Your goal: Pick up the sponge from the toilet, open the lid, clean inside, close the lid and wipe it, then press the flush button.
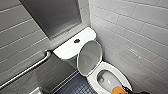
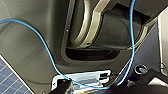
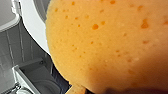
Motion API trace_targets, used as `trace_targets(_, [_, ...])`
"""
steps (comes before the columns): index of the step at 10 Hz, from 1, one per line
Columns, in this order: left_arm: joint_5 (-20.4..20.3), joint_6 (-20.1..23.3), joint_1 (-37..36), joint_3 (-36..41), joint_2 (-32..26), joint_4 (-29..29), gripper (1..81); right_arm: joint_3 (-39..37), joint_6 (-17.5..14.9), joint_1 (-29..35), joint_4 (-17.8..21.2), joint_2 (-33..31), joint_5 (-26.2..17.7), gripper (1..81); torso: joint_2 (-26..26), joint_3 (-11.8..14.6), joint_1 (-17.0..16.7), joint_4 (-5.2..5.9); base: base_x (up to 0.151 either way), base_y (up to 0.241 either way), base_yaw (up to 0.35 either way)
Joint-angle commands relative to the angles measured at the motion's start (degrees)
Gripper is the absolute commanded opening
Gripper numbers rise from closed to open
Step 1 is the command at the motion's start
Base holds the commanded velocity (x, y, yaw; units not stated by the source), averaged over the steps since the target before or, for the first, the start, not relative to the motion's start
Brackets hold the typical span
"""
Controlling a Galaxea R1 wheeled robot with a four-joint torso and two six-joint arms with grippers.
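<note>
The toilet (image 1: 67, 49) stands in the far tiled corner, its lid (image 1: 88, 58) raised against the tank; the flush button (image 1: 77, 40) sits mid tank top; the right pincer (image 1: 122, 90) is clamped on the orange sponge (image 1: 116, 89) over the bowl's near rim; a grab rail (image 1: 27, 70) runs along the left wall.

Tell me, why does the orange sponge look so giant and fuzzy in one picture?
Right wrist view: the sponge sits right up against the camera, so it looks giant and blurry. Head view: it looks small at the bottom edge, and the wide lens makes the wall tiles and toilet lean.
</note>
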Motion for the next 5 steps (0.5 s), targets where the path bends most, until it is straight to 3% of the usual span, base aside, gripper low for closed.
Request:
trace_targets(1, [5.10, 0.01, 2.25, 0.70, -0.60, 0.41, 81.1, 5.41, 1.85, 10.78, -0.18, -1.98, -1.62, 1.0, 0.00, 0.00, 0.00, 0.00, 0.000, 0.000, 0.000])
trace_targets(3, [5.10, 0.01, 2.16, 0.70, -0.33, 0.32, 81.1, 0.95, 2.29, 15.01, -0.18, 5.47, -5.92, 1.0, 0.00, 0.00, 0.00, 0.00, 0.000, 0.000, 0.000])
trace_targets(5, [5.10, -0.07, 2.07, 0.70, -0.07, 0.24, 81.1, -8.18, 2.38, 16.86, -0.18, 15.32, -6.20, 1.0, -0.05, 0.00, 0.00, 0.00, 0.000, 0.000, 0.000])
